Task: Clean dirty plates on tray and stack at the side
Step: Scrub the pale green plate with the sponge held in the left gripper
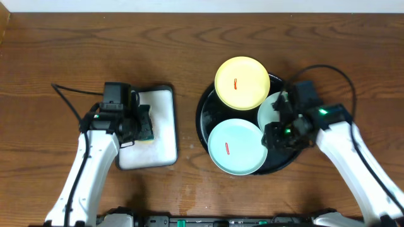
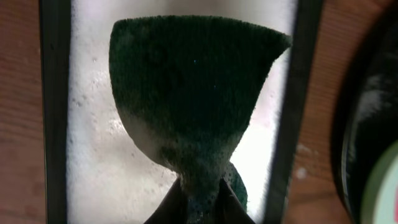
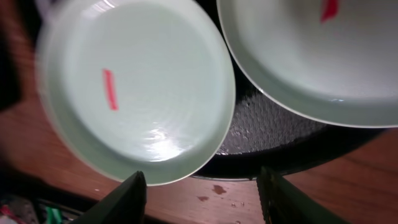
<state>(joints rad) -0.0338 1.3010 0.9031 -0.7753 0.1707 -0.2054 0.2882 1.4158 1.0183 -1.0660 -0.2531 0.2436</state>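
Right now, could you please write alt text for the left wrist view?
The left gripper is shut on a dark green sponge, pinching its lower end, over a white, dark-rimmed rectangular tray. Wooden table shows on both sides, with the edge of the glossy black tray at far right.

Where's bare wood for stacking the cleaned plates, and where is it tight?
Free: the wide tabletop behind the white tray and black tray, and the near patch in front of them. The gap between the trays is narrow. Crowded: the black tray, with the yellow plate, two mint plates and the right pincer; the left pincer holds a sponge over the white tray.
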